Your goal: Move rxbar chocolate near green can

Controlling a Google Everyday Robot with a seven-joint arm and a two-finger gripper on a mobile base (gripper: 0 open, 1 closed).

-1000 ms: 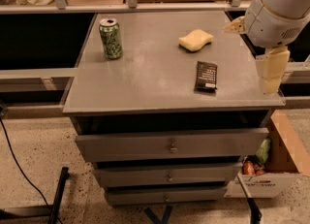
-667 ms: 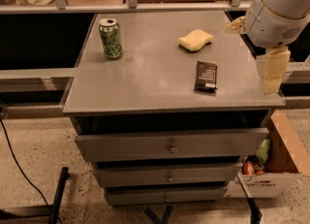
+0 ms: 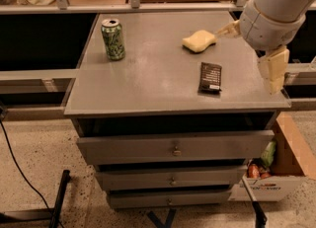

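One green can (image 3: 113, 39): upright near the left rear of the grey surface, silver lid up, well apart from everything else resting there.
One cabinet top (image 3: 148, 84): flat and grey, carrying three loose things, namely the can, a sponge and a bar.
Three drawers (image 3: 173, 149): stacked under the top, each with a small knob at its centre; the upper one sits slightly out from the frame.
One sponge (image 3: 199, 40): pale yellow, right of centre toward the rear, lying behind the bar and apart from it.
One rxbar chocolate (image 3: 210, 77): flat and dark, right of centre toward the front edge, its long side running front to back and its white patch at the near end; nothing touches it, and it lies well apart from the green can.
One gripper (image 3: 247, 61): over the right side of the top, spread wide and holding nothing. One pale finger (image 3: 228, 29) points left, its tip close by the sponge's right end, though contact cannot be told. The other hangs downward beside the top's right edge.
One arm (image 3: 276, 10): pale grey, entering from the upper right corner, its rounded wrist above the right rear of the top.
One cardboard box (image 3: 291, 163): on the floor to the right of the drawers, with packaged goods inside.
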